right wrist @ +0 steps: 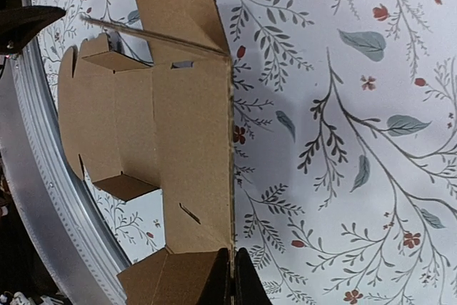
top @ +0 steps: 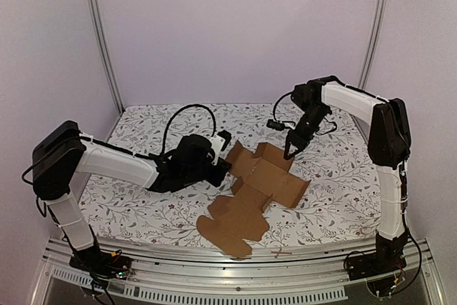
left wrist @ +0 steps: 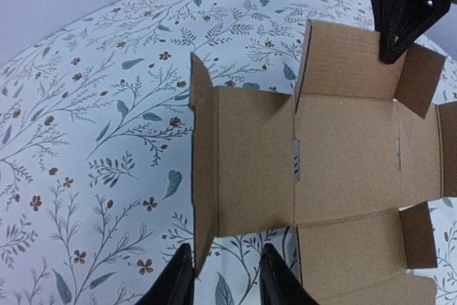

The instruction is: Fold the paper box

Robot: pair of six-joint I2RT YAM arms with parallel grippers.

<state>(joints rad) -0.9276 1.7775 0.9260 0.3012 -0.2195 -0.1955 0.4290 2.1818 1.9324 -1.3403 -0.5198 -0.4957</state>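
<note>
The paper box (top: 260,180) is a brown corrugated die-cut sheet lying mid-table with some flaps bent up. In the left wrist view the paper box (left wrist: 343,155) has a side flap standing on edge; that flap's lower corner reaches in beside one finger of my left gripper (left wrist: 225,280), whose jaws stand apart. From above, the left gripper (top: 227,164) sits at the sheet's left edge. My right gripper (top: 290,151) is at the far right flap. In its own view the right gripper (right wrist: 233,280) is shut on the thin raised edge of the paper box (right wrist: 186,141).
A floral cloth (top: 143,198) covers the table. An aluminium rail (top: 235,262) runs along the near edge, and the rail (right wrist: 43,198) also shows close beside the sheet in the right wrist view. Plain walls and two metal posts (top: 103,41) enclose the back.
</note>
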